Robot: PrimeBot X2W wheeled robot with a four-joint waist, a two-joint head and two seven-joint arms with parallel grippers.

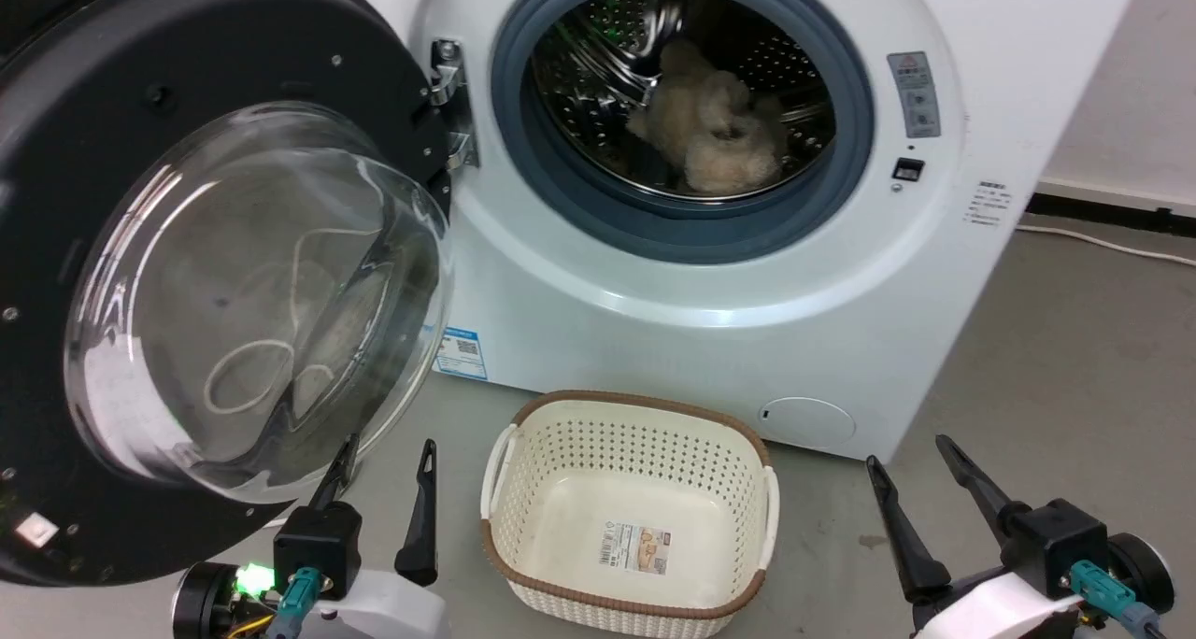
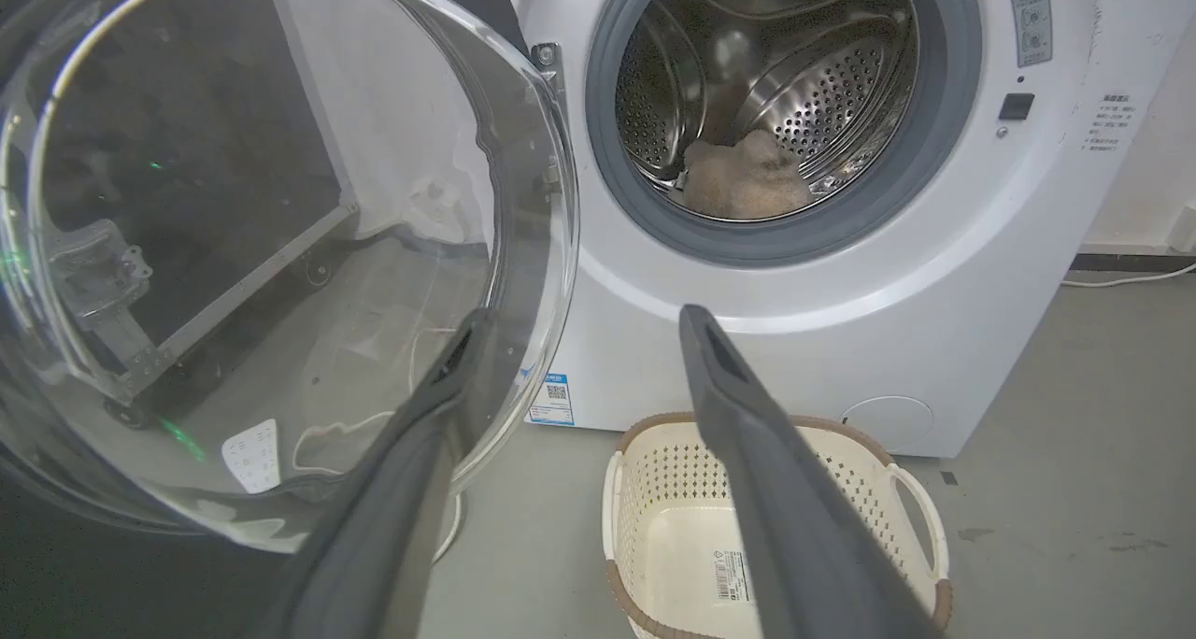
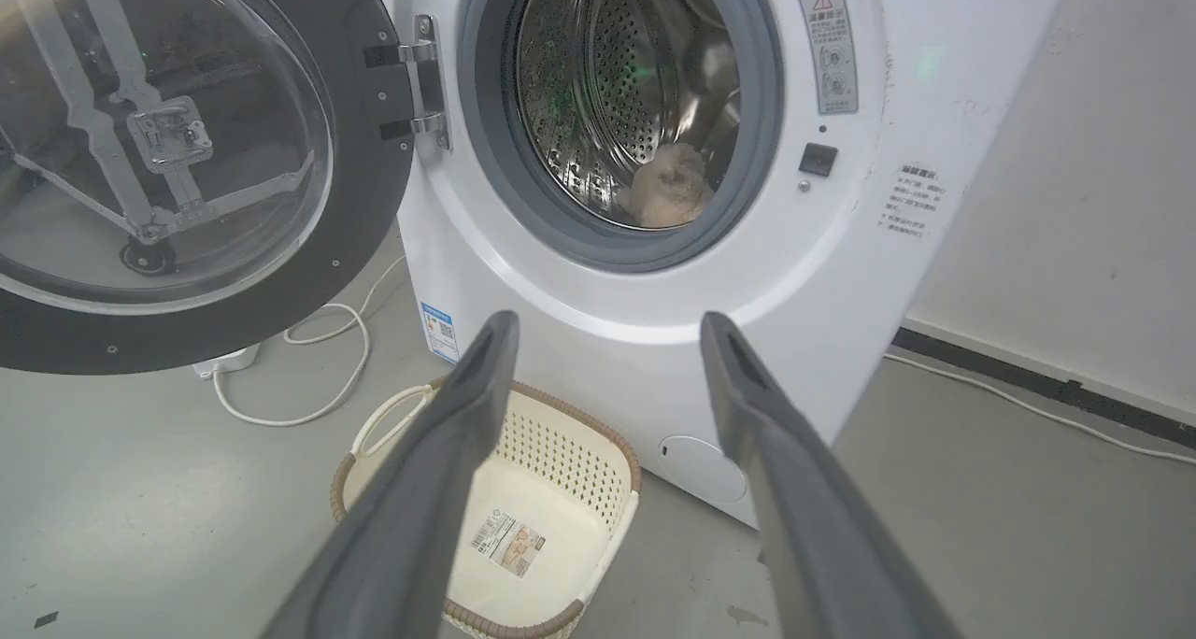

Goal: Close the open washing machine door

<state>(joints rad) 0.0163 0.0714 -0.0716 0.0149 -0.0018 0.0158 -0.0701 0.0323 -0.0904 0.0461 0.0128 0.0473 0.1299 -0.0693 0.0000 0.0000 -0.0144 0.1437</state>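
Washing machine door (image 1: 187,275), swung wide at the left edge of the washing machine (image 1: 710,340): rigid, likely heavy, hinged, glass bowl slippery. I would push its black rim. My left gripper (image 1: 390,443) and right gripper (image 1: 906,452) gape, empty.

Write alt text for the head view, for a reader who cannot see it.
The washing machine door hangs wide open at the left of a white washing machine, with a fluffy beige item in its steel drum. A cream basket sits on the floor in front, between the left end effector and right end effector, both open.
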